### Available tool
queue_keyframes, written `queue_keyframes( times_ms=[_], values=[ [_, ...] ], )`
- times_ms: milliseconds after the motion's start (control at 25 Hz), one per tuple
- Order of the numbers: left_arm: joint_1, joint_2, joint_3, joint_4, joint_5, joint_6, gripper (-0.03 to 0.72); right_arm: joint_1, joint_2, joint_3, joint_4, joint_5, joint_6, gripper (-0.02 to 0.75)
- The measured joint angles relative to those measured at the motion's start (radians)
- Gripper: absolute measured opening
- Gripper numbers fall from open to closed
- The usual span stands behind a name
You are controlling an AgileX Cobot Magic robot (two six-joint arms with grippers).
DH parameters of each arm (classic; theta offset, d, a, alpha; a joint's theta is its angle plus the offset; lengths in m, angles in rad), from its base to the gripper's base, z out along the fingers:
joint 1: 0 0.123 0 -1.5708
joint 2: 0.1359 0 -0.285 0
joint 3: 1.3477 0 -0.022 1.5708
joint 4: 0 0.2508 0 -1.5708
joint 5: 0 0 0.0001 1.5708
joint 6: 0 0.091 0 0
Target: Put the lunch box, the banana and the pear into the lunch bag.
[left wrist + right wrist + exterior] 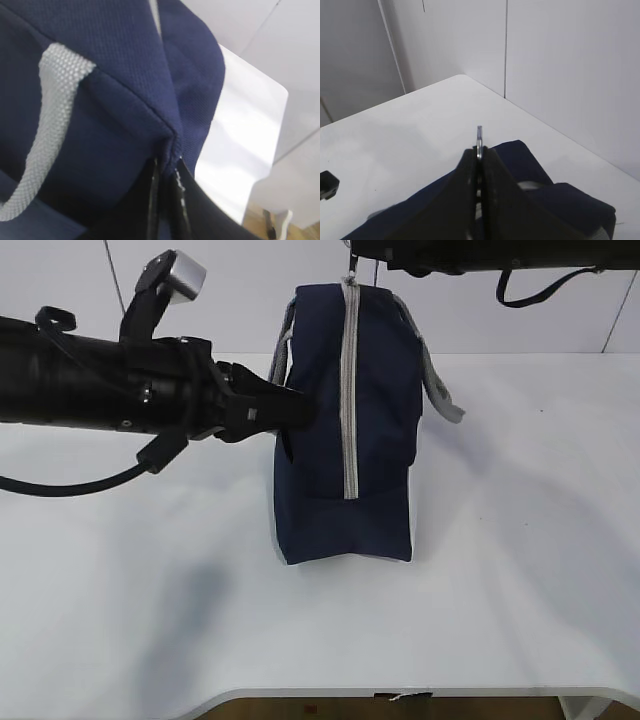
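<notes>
The navy lunch bag point(380, 440) stands upright on the white table point(520, 570), its grey zipper point(349, 390) running down the side facing the exterior camera. My left gripper point(305, 410) reaches in from the left. In the left wrist view it point(167, 167) is shut on a pinched fold of the lunch bag's fabric point(110, 75). My right gripper point(479, 150) is above the bag's top point(520, 160), shut on the metal ring pull point(479, 132), which sticks out past the fingertips. The lunch box, the banana and the pear are out of view.
A grey strap handle point(440, 390) hangs off the bag's right side, and another point(50, 115) lies close to my left gripper. The right arm point(480, 252) crosses the top of the exterior view. White wall panels point(560, 75) stand close behind the table's far edge.
</notes>
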Motion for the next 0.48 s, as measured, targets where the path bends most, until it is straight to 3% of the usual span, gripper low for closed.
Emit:
queue_keyframes(
  times_ms=[480],
  values=[
    [0.0, 0.0, 0.0, 0.107, 0.074, -0.046, 0.001, 0.002, 0.109, -0.103, 0.065, -0.011, 0.015, 0.006]
  ],
)
